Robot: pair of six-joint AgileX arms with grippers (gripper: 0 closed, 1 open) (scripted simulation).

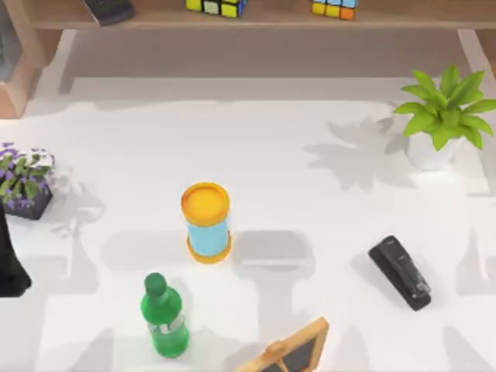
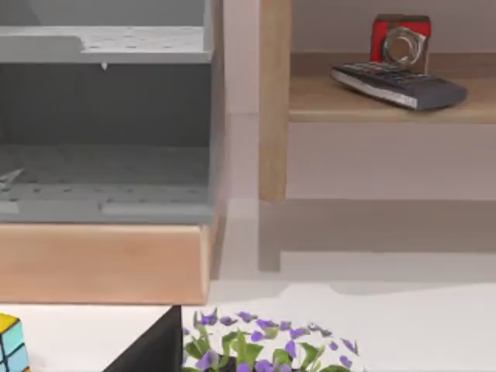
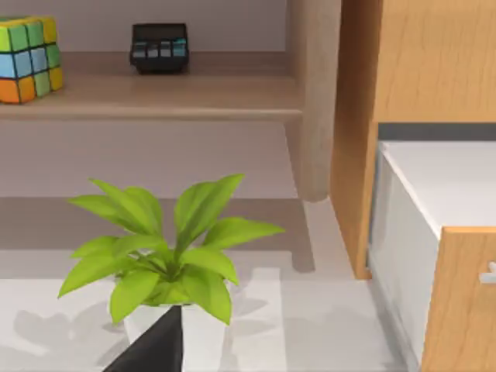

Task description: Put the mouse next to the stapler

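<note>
White table, shelf far. Stapler near right: rigid, hard, slick; side grip at mid-body advised. Mouse unlocated. Finger state of both grippers: cannot tell.

I see a smooth, matt white bench. At lower right of the top view the stapler looks like black plastic with a dull grey metal tip. The green bottle at lower left seems glossy plastic, and the yellow-capped canister mid-frame has a smooth satin look. Along the top edge the shelf shows light wood grain, matt. In my left wrist view the red camera carries a shiny metal lens ring, and the remote looks matt dark plastic.
</note>
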